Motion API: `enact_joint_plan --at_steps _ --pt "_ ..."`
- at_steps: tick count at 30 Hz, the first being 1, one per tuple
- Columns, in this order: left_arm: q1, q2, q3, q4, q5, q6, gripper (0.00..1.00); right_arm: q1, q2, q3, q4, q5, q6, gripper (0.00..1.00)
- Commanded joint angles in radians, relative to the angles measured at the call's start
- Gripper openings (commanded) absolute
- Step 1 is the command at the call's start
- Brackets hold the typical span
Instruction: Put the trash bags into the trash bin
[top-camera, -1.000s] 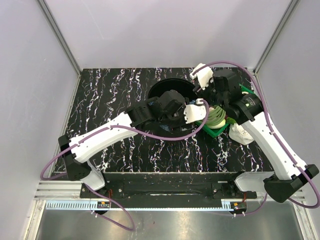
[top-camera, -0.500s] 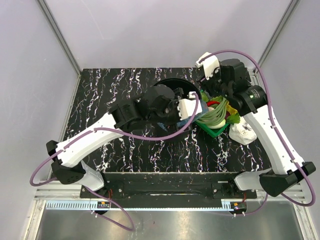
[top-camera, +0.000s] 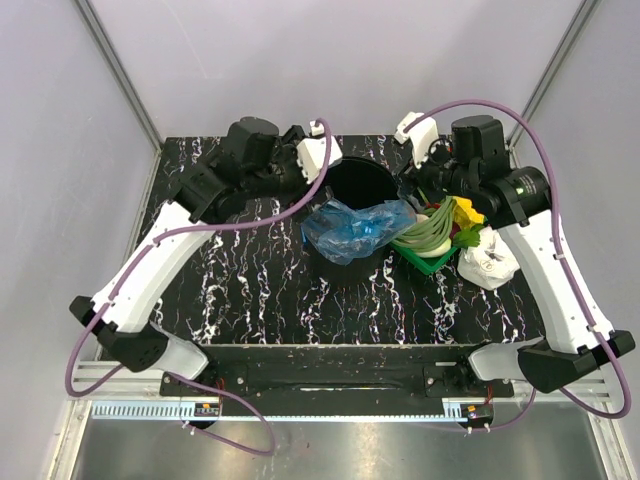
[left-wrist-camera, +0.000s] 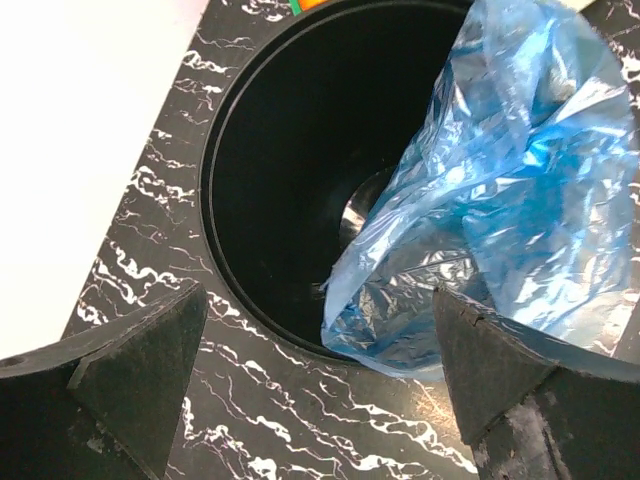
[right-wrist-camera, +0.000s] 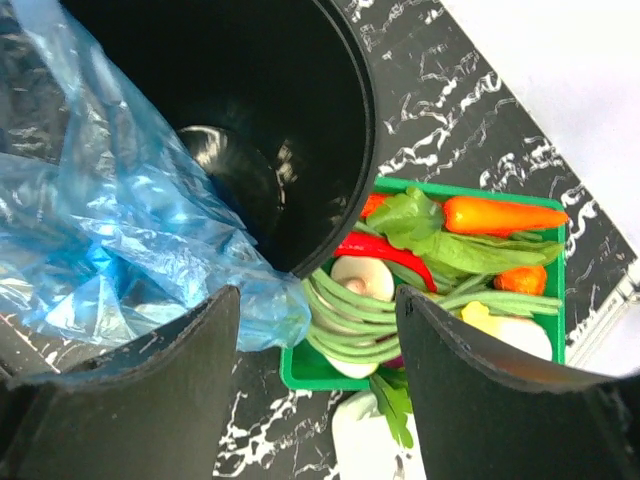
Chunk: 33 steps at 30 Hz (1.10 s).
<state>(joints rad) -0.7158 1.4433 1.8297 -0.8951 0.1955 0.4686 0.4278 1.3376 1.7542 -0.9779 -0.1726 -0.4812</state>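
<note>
Evidently the bench (top-camera: 250, 290) serves only as a carrier. The trash bin (top-camera: 352, 178) is stood toward its far edge with the mouth upward, so that film can be dropped in from above. The trash bags (top-camera: 355, 228) are draped as one crumpled blue mass across the bin's near rim. Most of the mass lies outside the bin, and an edge reaches over the opening. The task is therefore judged unfinished, since the film is carried by the rim rather than sunk inside.

A green tray (top-camera: 432, 262) of vegetables is set just beside the bin on its right, and the film's trailing corner appears to reach it. A white lump (top-camera: 490, 265) lies beyond the tray, farther from the bin.

The left tool (left-wrist-camera: 318, 320) is held above the bin's left side and the right tool (right-wrist-camera: 315, 310) above its right. Both are spread wide with nothing between the fingers, so the film is gripped by neither. Each is tilted nearer level than straight down, a stance judged suited to pushing or regrasping the film.

Several things cannot be made out. The bin's outer wall and height are hidden from above. The number of bags in the wad cannot be told, nor how far the film hangs down inside the bin. Part of the tray is covered by the film and the right arm.
</note>
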Motion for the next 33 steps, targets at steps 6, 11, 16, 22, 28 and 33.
enact_joint_plan --at_steps 6,11,16,22,28,33 --pt "0.113 0.126 0.098 -0.096 0.304 0.198 0.99 -0.017 0.005 0.07 -0.114 -0.127 -0.072 0.7" --pt "0.118 0.192 0.149 -0.148 0.334 0.243 0.99 -0.018 0.012 0.064 -0.117 -0.113 -0.073 0.7" --pt "0.125 0.226 0.163 -0.15 0.36 0.255 0.81 -0.021 0.015 0.038 -0.117 -0.102 -0.082 0.7" --pt "0.128 0.235 0.174 -0.145 0.375 0.248 0.33 -0.04 0.02 0.039 -0.119 -0.111 -0.089 0.7" --pt "0.144 0.233 0.2 -0.065 0.341 0.131 0.0 -0.041 0.055 0.039 -0.116 -0.156 -0.094 0.7" --pt "0.144 0.218 0.198 -0.01 0.326 0.067 0.0 -0.041 0.083 0.045 -0.111 -0.208 -0.1 0.7"
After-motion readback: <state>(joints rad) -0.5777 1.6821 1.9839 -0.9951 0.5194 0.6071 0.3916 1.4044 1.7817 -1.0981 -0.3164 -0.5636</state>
